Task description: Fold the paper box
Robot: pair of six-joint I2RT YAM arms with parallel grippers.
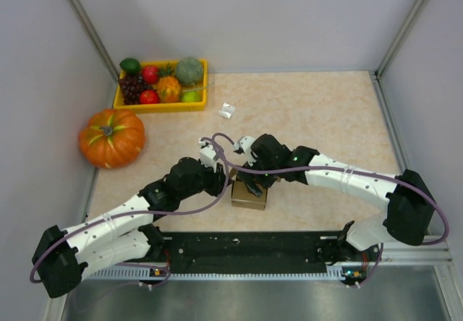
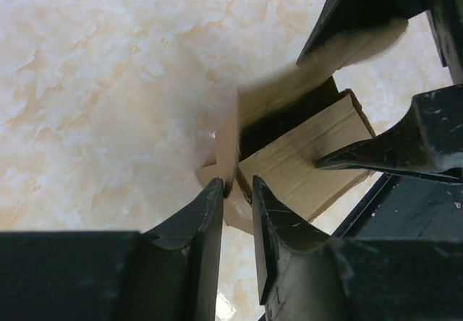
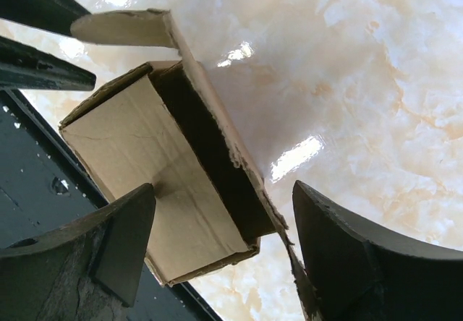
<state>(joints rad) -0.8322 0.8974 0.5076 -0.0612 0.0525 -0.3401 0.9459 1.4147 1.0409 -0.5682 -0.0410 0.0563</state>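
From above, the brown kraft paper box [image 1: 249, 197] sits near the front edge of the marbled table [image 1: 325, 118], between the left gripper [image 1: 224, 181] and right gripper [image 1: 255, 185], well apart from the round orange pumpkin [image 1: 112, 138], yellow fruit tray [image 1: 163, 107] and small white scrap [image 1: 227, 110]. At the left wrist, the left gripper pinches the box's upright wall, with the right gripper's black fingers crowding close. At the right wrist, the right gripper straddles the box, its fingers spread wide.

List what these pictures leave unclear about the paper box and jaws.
- Top view: most of the paper box, covered by the right gripper.
- Left wrist view: whether the left gripper pinches the box wall; shadowed, blurred.
- Top view: white scrap, too small to identify.
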